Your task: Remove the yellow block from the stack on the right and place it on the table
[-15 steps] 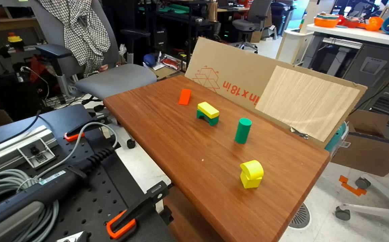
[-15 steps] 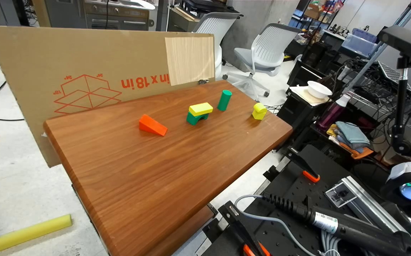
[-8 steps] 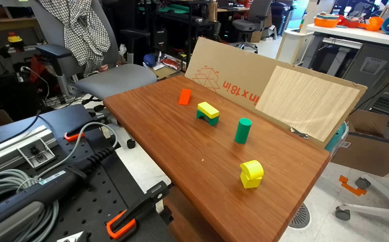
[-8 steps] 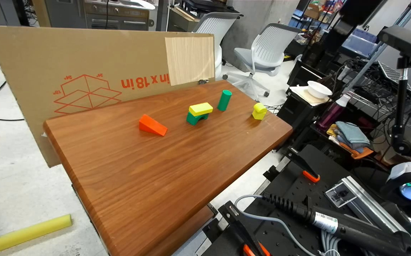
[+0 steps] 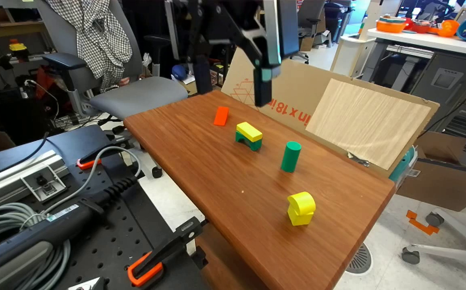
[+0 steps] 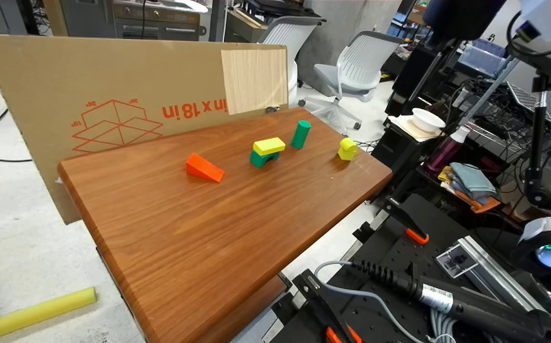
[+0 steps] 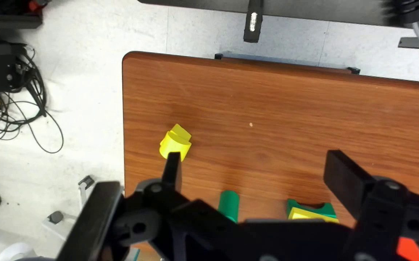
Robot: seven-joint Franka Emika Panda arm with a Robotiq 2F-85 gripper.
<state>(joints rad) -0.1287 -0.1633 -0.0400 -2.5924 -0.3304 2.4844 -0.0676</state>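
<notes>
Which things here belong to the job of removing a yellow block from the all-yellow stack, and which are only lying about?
For the job:
all-yellow stack
rounded yellow block on its top, likely the one to lift
wooden table, to receive it
end effector, open

Only lying about:
green cylinder
yellow bar on green arch
orange wedge

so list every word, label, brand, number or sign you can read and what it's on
"in x 18 in": red, upside down on the cardboard sheet; start seemingly hidden by the wood-grain sheet.
Marks by the red drawing: too small to read.
White label on the black tool: too small.
Pale label on the grey cabinet: too small.
Marking on the black clamp: too blurred.
No text shows on the stack.
</notes>
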